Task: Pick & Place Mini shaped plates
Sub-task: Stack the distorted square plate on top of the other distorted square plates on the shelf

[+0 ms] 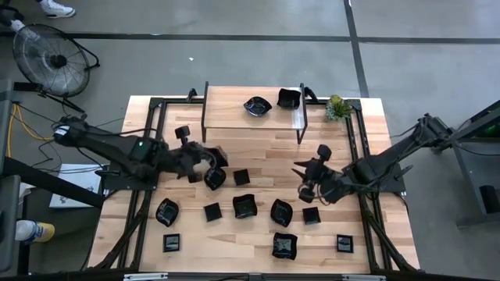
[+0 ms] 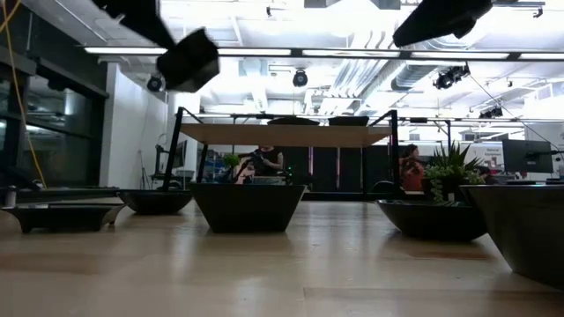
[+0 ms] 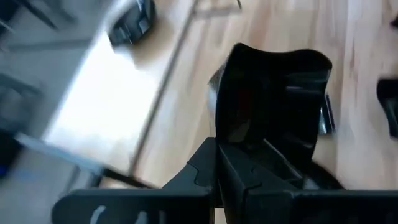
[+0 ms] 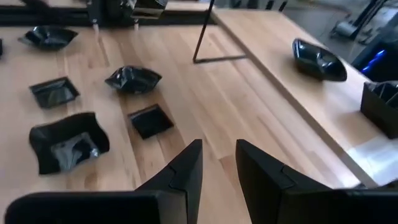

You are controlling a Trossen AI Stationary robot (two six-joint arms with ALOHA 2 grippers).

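Black and glossy, a mini shaped plate (image 3: 273, 99) sits pinched in the left end effector (image 1: 212, 165), lifted off the wooden surface (image 1: 266, 140). Other plates (image 1: 244, 206) lie just beyond and beside it on the wood. The right end effector (image 4: 217, 163), fingers slightly spread and holding nothing, hovers with a small square plate (image 4: 150, 120) just ahead.

Grey concrete floor (image 1: 234, 62) with dark seams, a fan (image 1: 48, 56), perhaps office desks beyond.
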